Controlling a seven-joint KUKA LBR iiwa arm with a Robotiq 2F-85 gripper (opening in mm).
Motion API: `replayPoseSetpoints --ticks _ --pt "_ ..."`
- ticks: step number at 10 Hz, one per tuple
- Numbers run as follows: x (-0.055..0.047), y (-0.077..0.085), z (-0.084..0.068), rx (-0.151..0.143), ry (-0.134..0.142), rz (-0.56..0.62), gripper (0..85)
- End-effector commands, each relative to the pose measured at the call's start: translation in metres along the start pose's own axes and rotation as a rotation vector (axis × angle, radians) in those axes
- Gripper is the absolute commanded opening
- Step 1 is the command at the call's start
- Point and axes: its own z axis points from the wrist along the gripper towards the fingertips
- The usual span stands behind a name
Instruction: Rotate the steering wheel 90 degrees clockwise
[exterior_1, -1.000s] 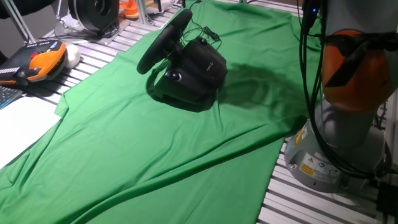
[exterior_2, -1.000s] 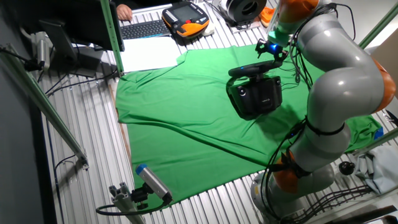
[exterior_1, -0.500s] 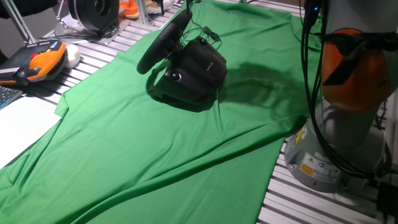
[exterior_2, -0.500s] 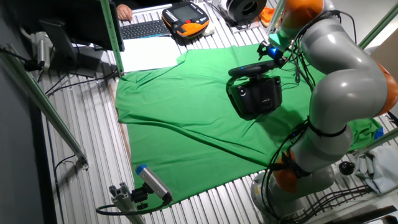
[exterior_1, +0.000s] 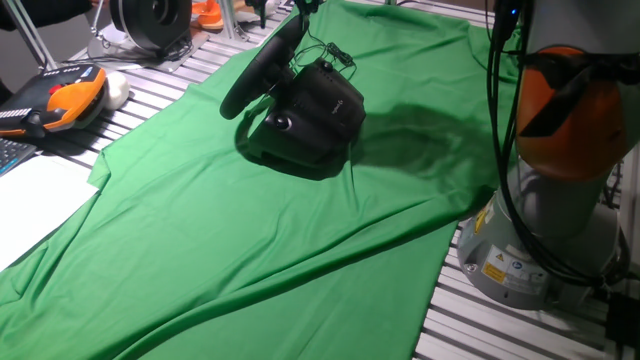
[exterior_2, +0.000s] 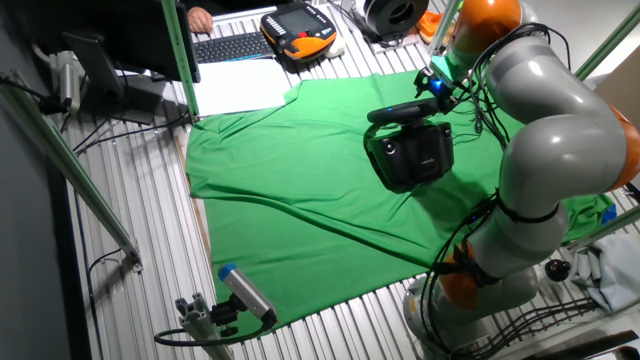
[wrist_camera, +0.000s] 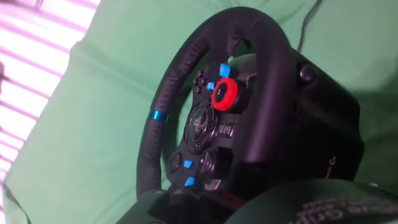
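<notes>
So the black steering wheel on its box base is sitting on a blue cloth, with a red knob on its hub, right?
Not quite: the cloth is green, not blue, as one fixed view shows. The steering wheel, its box base and the red knob are as you say.

So the table (exterior_2: 130, 250) is one of those slatted aluminium tops, and a big green cloth (exterior_1: 250, 230) is spread over most of it, pretty wrinkled, with long folds running toward the near edge. The steering wheel (exterior_1: 262, 66) with its black box base (exterior_1: 310, 120) sits right on the cloth. Off the cloth there's a white sheet (exterior_2: 240, 88), a keyboard (exterior_2: 230, 47), an orange-and-black pendant (exterior_2: 298, 28) and a blue-tipped cylinder thing (exterior_2: 245, 292) near one corner.
</notes>
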Motion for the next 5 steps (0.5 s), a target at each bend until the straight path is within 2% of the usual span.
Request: replayPoseSetpoints --ticks 1,5 --pt "0.0009 0.0003 0.0007 0.002 -0.046 0.385 51.0" --pt "0.0015 0.0007 0.0094 -0.020 -0.043 0.382 51.0"
